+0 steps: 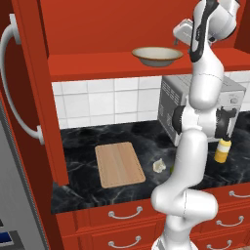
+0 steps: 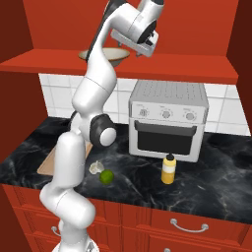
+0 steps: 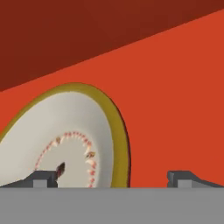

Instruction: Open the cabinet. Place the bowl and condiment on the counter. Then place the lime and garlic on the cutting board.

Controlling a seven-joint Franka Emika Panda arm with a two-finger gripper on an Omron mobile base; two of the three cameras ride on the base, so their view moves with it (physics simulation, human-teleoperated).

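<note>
The cabinet [image 1: 97,64] stands open, its door [image 1: 14,93] swung out to the left. On its shelf rests the cream bowl [image 1: 156,56] [image 2: 114,54] [image 3: 65,131]. My gripper [image 1: 178,39] [image 2: 136,50] [image 3: 113,179] hangs open just right of and above the bowl, with the bowl's near rim between the fingertips [image 3: 43,178] in the hand view. Down on the black counter [image 1: 97,139] [image 2: 221,172] stand the yellow condiment bottle [image 1: 222,150] [image 2: 169,169], the lime [image 2: 107,176], the garlic [image 1: 159,166] [image 2: 96,168] and the bare cutting board [image 1: 119,164] [image 2: 47,165].
A silver toaster oven [image 1: 205,95] [image 2: 167,120] sits at the back of the counter under the shelf. Red drawers [image 1: 124,215] [image 2: 187,224] run below the counter's front edge. My arm blocks part of the bowl in the right base view.
</note>
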